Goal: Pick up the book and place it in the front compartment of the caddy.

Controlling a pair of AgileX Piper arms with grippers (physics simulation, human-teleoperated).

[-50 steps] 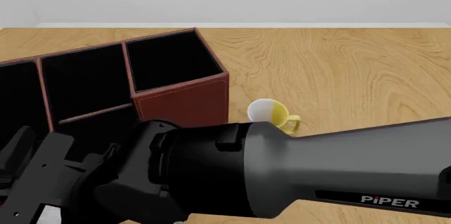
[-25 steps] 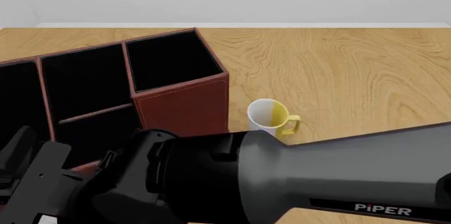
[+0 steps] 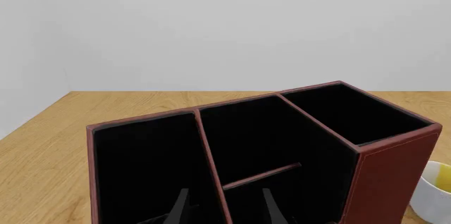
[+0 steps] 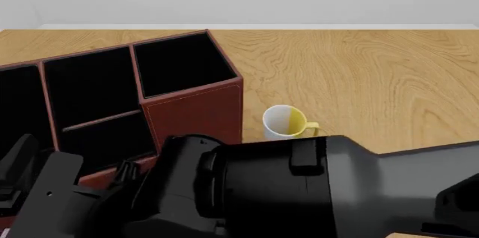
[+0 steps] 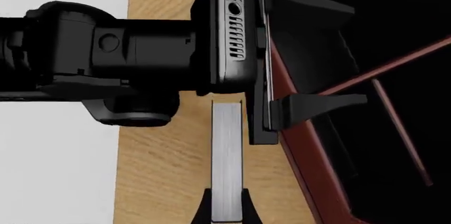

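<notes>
Two things have changed in the last second: your right arm has dropped lower across the front view, and the mug (image 4: 284, 121) by the caddy's right-hand wall now stands uncovered. Starting at the left, the left gripper (image 3: 225, 211) hangs spread and empty over the caddy (image 4: 194, 109), at its near wall. Just outside that wall, over the tabletop's near edge, the right gripper (image 5: 227, 212) pinches the book (image 5: 227, 155) edge-on. It is not yet lined up with or inside the front compartment.
</notes>
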